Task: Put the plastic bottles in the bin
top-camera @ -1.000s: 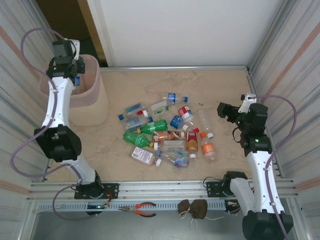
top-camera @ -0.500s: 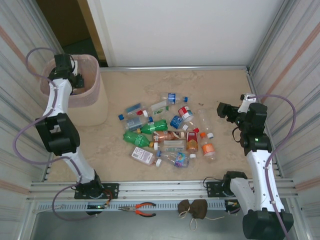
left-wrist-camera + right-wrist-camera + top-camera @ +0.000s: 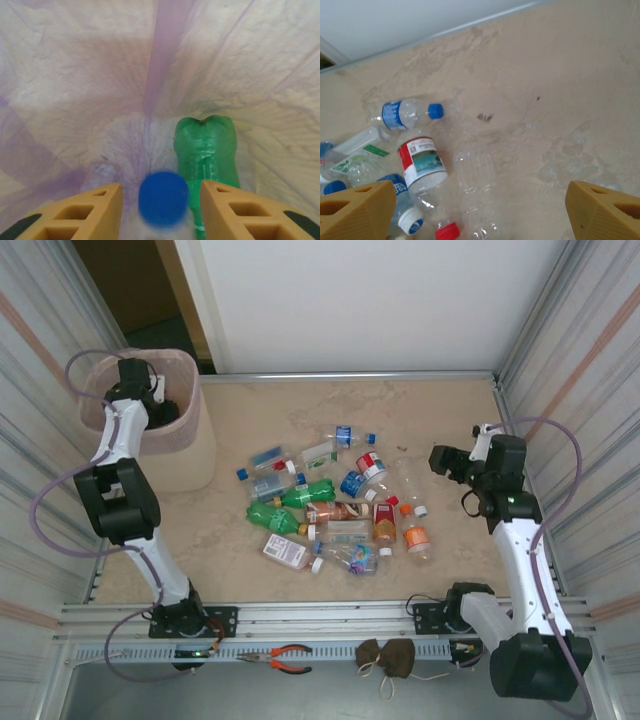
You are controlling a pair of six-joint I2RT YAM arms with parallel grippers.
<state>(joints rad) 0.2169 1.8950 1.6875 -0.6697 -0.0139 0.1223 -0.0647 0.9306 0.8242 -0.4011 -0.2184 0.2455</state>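
Reaching down into the bin [image 3: 170, 355] at the table's [image 3: 450, 410] far left corner: left gripper [image 3: 160, 187].

Left wrist view: jaws slightly parted, with a blue-capped bottle [image 3: 163, 197] between the fingers [image 3: 95, 205]. Cap is blurred, with a thin gap on either side. Can't tell whether the fingers touch the bottle's body lower down. A green bottle [image 3: 206, 150] lies in the bottom of the bin, just right of the cap, against the pink wall.

Right gripper [image 3: 481, 190] hangs above the table to the right of the pile, jaws spread wide, nothing between them.

Loose bottles [image 3: 330, 510] lie in a heap mid-table, well apart from the bin: clear, green and orange-brown, with blue, red, white and orange caps.

Right wrist view: a red-labelled bottle [image 3: 422, 167], clear with a red cap, lies just beside a blue-labelled bottle [image 3: 407, 114] on its side.

Pliers [image 3: 285, 658] with orange handles sit on the rail at the near edge.
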